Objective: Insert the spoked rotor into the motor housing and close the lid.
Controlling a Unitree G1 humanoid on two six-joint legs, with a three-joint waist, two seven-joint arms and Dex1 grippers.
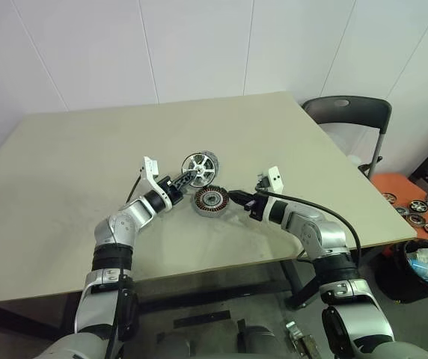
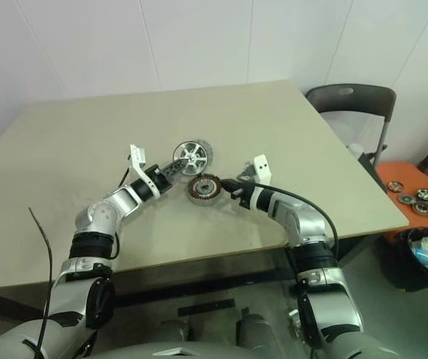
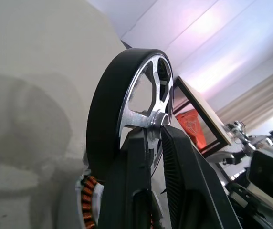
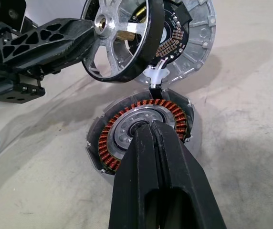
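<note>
So the left pincer [image 1: 186, 178] was clamped on the spoked wheel [image 1: 197, 165], its two black fingers [image 3: 174, 176] pinching a spoke right by the little hub, and it held the wheel up on edge off the worktop [image 1: 64, 179]. The wheel had a dark outer band and a shiny silver face.

Just beside that pincer's tip, towards the right arm, sat the motor cup [image 1: 209, 200] flat on the worktop, with its ring of coppery windings [image 4: 172, 112] facing up and a silver hub in the middle. The lid [image 4: 194, 33] stood swung back on the far side of the cup, joined at its edge, ribbed inner face showing, and the held wheel hung in front of it, partly covering it.

The right pincer [image 1: 234, 197] had its fingers pressed together with nothing between them, and the tip rested at the rim of the cup on the side opposite the left pincer. I couldn't tell for sure if it was actually touching the rim.

Well off past the right arm, a chair [image 1: 349, 120] stood at the worktop's corner, and a bunch of small dark-rimmed wheels [image 1: 416, 209] lay on an orange surface.
</note>
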